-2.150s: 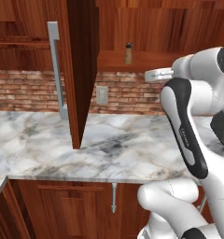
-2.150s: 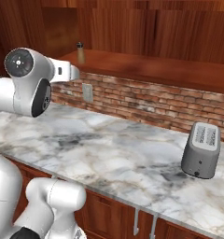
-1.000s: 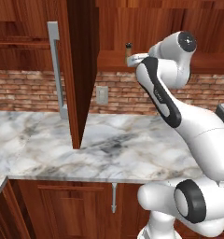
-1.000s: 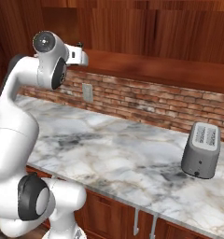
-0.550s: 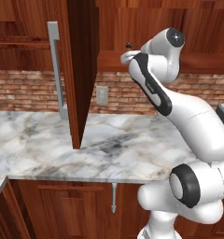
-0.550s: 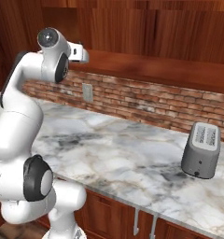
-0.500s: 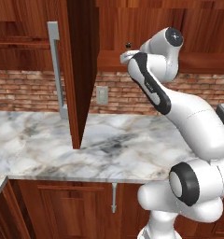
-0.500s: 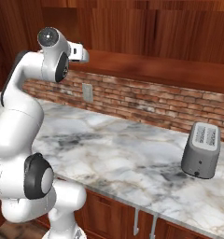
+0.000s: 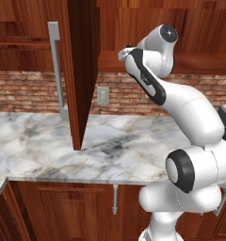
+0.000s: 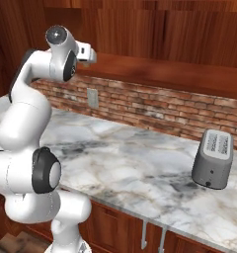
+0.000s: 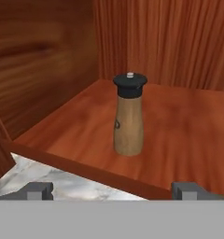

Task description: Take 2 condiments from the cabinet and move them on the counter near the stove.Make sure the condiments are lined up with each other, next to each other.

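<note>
Shaker (image 11: 129, 116), brown with dark top, stands upright on cabinet (image 11: 188, 135) shelf, near its front edge; small dark mark on its side, unreadable. End effector (image 11: 113, 190) jaws spread fully wide, empty, short of shelf edge facing shaker. Bare shelf all around shaker. Counter (image 9: 133, 150) below shelf.

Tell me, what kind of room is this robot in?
It looks like a kitchen: a marble counter with a toaster on it, a brick wall behind, and a wooden cabinet holding a brown shaker.
</note>
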Tool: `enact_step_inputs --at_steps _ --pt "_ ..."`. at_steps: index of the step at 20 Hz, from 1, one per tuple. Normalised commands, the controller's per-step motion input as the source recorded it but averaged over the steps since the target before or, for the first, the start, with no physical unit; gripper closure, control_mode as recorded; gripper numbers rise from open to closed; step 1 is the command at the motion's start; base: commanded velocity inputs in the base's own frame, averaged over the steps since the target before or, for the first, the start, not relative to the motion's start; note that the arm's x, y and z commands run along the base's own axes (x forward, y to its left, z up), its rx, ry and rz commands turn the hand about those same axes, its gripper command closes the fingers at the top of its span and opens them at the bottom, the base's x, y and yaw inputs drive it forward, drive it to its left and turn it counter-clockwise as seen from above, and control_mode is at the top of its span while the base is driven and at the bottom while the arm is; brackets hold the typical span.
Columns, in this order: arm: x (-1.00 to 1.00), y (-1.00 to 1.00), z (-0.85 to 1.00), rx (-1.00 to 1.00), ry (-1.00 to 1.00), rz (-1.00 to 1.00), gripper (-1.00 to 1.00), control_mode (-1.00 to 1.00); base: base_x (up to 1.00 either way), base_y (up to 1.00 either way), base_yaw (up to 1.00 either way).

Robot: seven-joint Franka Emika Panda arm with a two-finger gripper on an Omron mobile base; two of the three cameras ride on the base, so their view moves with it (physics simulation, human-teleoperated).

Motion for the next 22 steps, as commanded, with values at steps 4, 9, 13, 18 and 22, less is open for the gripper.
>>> enact_step_inputs --at_steps 4,9,13,18,22 --pt "0.33 0.00 -0.01 0.00 0.00 -0.01 -1.00 -1.00 0.00 0.00 0.00" --pt "0.29 0.00 -0.04 0.00 0.00 -0.01 -1.00 -1.00 0.00 0.00 0.00" --pt "0.31 0.00 0.00 0.00 0.00 -0.01 -1.00 -1.00 0.00 0.00 0.00" --pt "0.28 0.00 0.00 0.00 0.00 -0.01 -1.00 -1.00 0.00 0.00 0.00" --pt "0.26 0.00 0.00 0.00 0.00 -0.02 -1.00 -1.00 0.00 0.00 0.00"
